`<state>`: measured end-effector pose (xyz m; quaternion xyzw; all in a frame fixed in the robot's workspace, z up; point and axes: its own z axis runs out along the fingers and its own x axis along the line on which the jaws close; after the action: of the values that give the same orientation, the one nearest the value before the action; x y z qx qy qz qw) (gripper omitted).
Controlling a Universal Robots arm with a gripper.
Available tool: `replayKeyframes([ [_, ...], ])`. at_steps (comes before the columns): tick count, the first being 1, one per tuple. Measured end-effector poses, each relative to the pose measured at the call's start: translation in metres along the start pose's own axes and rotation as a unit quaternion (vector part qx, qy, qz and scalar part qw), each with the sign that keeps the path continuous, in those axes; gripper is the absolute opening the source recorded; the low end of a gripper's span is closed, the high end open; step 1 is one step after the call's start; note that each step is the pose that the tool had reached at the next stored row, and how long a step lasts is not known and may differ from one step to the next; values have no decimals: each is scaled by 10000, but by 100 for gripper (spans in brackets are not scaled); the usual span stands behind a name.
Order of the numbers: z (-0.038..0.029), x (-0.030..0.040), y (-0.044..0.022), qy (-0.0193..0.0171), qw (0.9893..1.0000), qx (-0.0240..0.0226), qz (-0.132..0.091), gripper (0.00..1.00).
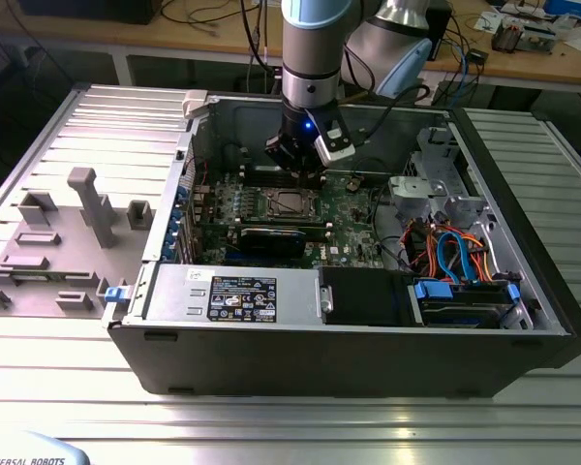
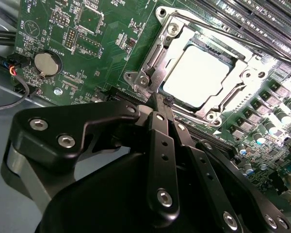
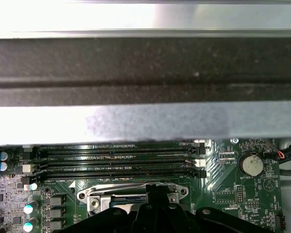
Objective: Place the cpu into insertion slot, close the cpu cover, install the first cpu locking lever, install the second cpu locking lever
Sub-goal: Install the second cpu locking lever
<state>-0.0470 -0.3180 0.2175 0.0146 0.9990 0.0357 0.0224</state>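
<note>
My closed gripper hovers at the cpu cover corner; the cpu sits inside the insertion slot.

Open computer case lies on the table. Motherboard sits flat inside it, toward the exterior view's left of centre. Insertion slot on the board; cpu seated in it, cpu cover framing it. Memory slots just beside the socket. Graphics card in front of the socket, power supply nearer still. Drive bay with cables at the exterior view's right. Claw inside the case, tips at the socket's corner. Coin cell well apart from the socket. Fixture blocks on the table outside, exterior view's left.
</note>
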Motion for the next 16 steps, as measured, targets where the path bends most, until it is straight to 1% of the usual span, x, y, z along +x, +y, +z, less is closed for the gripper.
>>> replayKeyframes([
  [3,-1,-1,-17,0,10000,1,0,11],
  [5,-10,-1,-17,1,10000,4,0,11],
  [8,-67,-4,-13,-1,10000,27,-2,11],
  [10,-123,-6,-9,-1,10000,43,-2,11],
  [11,-165,-8,-5,-1,10000,54,-2,11],
  [12,-241,-11,0,-2,10000,74,-4,11],
  [14,-260,-12,2,-2,10000,88,-4,11],
  [16,-261,-12,1,-3,10000,93,-5,11],
])
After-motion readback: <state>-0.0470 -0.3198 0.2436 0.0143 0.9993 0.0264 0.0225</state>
